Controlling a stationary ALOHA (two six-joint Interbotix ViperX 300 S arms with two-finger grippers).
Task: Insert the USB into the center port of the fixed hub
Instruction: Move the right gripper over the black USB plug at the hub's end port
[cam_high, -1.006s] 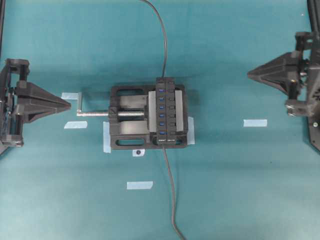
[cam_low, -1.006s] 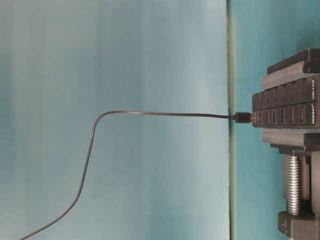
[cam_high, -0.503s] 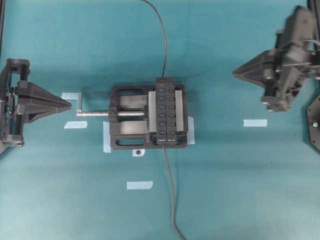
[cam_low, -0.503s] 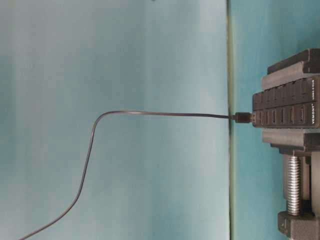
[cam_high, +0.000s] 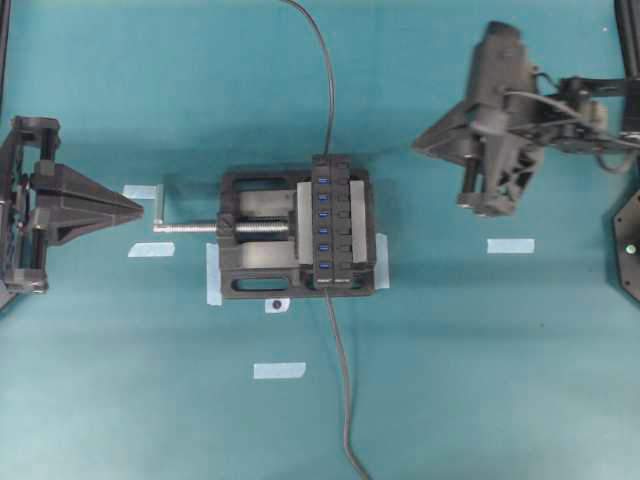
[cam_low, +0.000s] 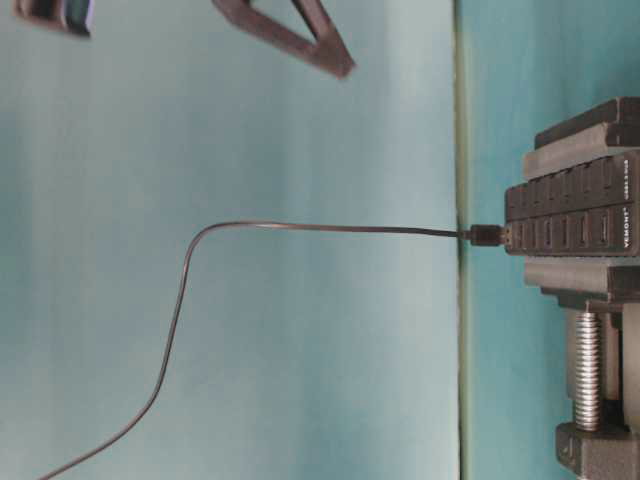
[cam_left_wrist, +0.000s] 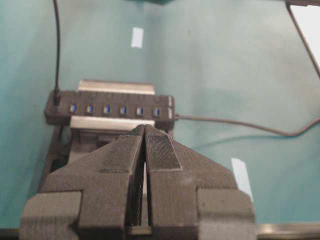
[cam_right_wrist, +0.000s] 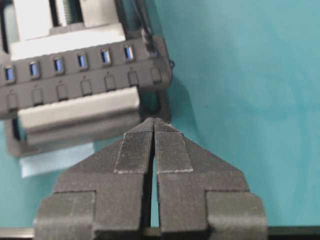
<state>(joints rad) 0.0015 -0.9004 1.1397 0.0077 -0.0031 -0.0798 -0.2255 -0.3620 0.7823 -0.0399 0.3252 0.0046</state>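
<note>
The fixed hub (cam_high: 335, 222) is a narrow black bar clamped in a vise, its blue ports facing up. The USB plug (cam_low: 485, 235) appears seated in the end slot at the hub's far end. Its thin cable (cam_high: 326, 90) runs off the top of the overhead view. The plug also shows in the right wrist view (cam_right_wrist: 146, 39). The center port (cam_high: 323, 214) is empty, as the left wrist view (cam_left_wrist: 106, 109) shows. My left gripper (cam_high: 140, 208) is shut and empty, left of the vise. My right gripper (cam_high: 416, 148) is shut and empty, right of the hub and apart from it.
The black vise (cam_high: 255, 235) has a silver screw handle (cam_high: 162, 212) pointing at my left gripper. The hub's own cable (cam_high: 342, 390) leaves its near end toward the front edge. Several pale tape strips (cam_high: 510, 245) lie on the teal mat.
My right arm has swung in from the right edge toward the hub and now shows in the table-level view. The left arm, hub and cables have not moved.
</note>
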